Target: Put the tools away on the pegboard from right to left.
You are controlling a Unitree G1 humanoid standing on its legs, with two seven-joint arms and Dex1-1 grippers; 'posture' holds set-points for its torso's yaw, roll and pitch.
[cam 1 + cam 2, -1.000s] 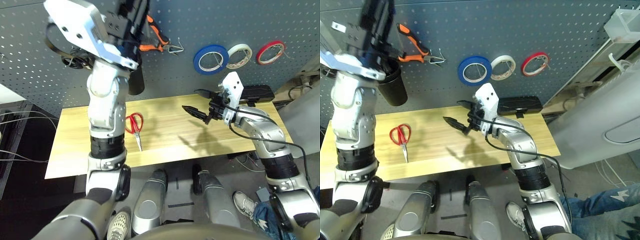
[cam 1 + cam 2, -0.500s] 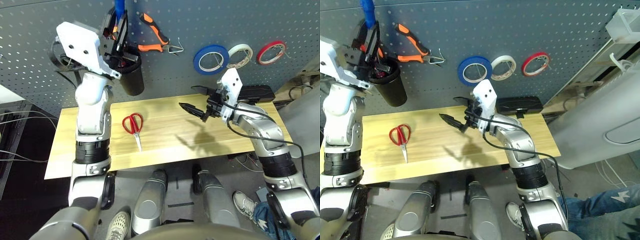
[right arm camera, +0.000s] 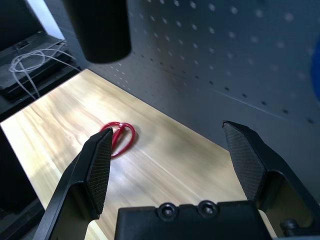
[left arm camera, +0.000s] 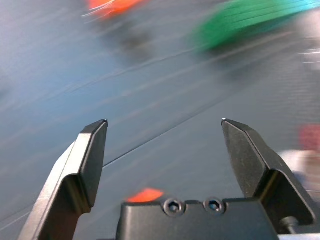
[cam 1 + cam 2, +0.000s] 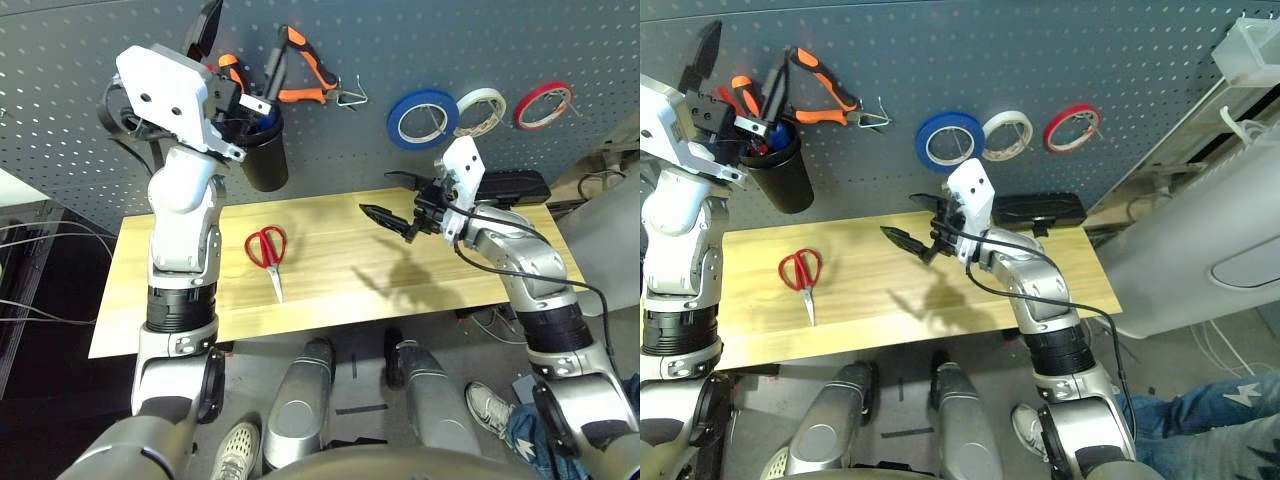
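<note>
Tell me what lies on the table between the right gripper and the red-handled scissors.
Nothing: in the left eye view, only bare wooden table separates the open right gripper from the red-handled scissors.

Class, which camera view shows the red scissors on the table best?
The left eye view: the whole scissors lie unobstructed on the table. The right eye view shows them too, nearer the edge. The right wrist view catches only red handles; the left wrist view faces elsewhere.

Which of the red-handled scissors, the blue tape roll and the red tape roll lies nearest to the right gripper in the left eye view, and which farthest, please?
From the right gripper:
1. Blue tape roll, hanging on the pegboard just above it.
2. Red-handled scissors, lying on the table toward the robot's left.
3. Red tape roll, hanging farthest to the robot's right.
</note>
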